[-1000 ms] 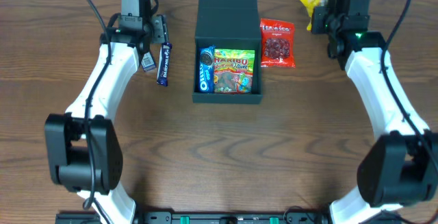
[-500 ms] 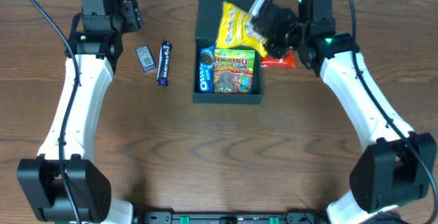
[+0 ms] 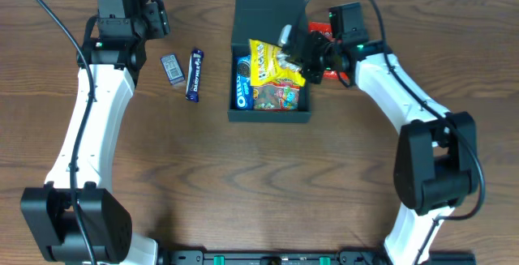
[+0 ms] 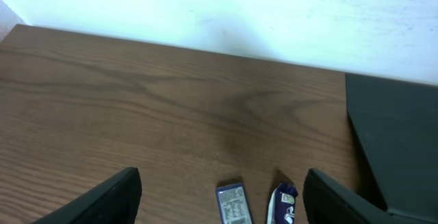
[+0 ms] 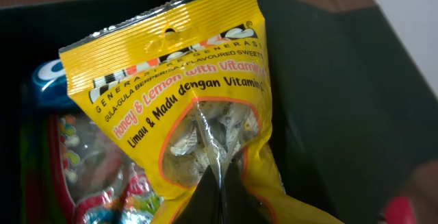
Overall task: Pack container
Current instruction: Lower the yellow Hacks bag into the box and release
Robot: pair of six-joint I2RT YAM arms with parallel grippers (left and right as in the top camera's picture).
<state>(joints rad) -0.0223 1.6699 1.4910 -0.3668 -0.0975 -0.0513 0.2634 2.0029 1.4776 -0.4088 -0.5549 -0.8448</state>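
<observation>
**Set the yellow packet down flat before letting go**

The right gripper (image 3: 296,50) is clamped on one end of the yellow plastic sweet packet with a clear window (image 5: 191,114). It holds the packet tilted over the dark teal-green square matte container (image 3: 270,117). The container sits mid-table between the arms, its hinged lid lying open toward the far edge. A blue biscuit packet (image 3: 242,83) lies along its left wall and a colourful gummy bag (image 3: 280,96) fills most of the floor.

The sound move, as I judge it, is to lower the packet until its free end rests on the gummy bag. Every corner should sit inside the walls before the jaws part. A corner riding on the rim would likely foul the lid.

The left gripper (image 3: 156,18) has its jaws apart and empty, hovering well apart from the container. It is near a small grey packet (image 3: 169,67) and a dark blue chocolate bar (image 3: 194,74).
</observation>
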